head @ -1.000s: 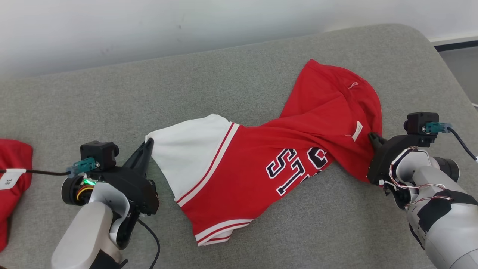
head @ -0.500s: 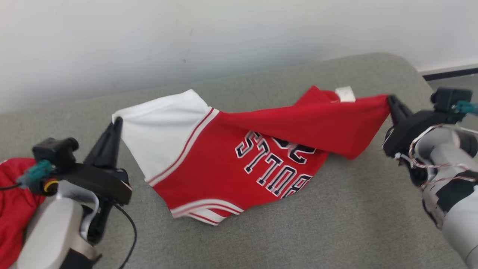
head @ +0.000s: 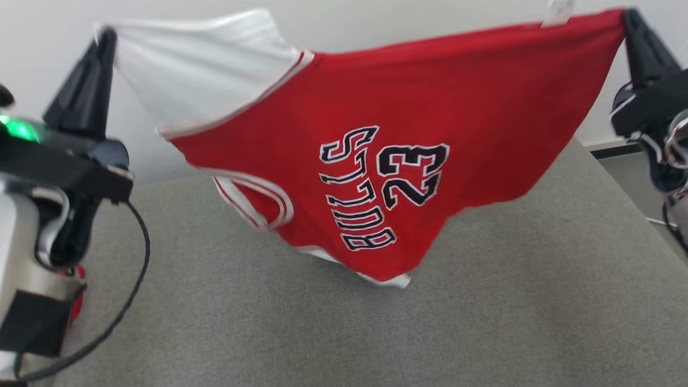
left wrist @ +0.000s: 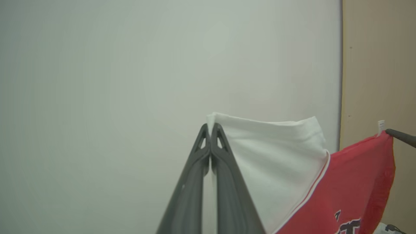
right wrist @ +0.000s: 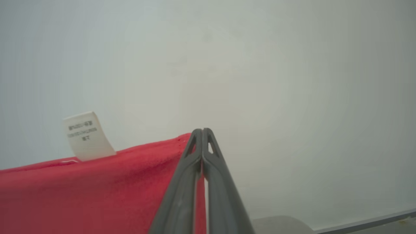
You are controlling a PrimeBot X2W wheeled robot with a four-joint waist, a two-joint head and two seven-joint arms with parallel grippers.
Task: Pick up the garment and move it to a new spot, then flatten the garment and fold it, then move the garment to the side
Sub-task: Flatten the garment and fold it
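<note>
Your left gripper (head: 106, 37) is clenched on the white corner of the garment (head: 408, 97), your right gripper (head: 629, 16) on the red corner; it hangs stretched above the grey padded surface (head: 510, 322); soft, light, probably slippery, so grip hems.

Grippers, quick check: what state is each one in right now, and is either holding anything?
Left gripper: jaws shut on the white corner of the jersey.
Right gripper: jaws shut on the jersey's red corner.
</note>
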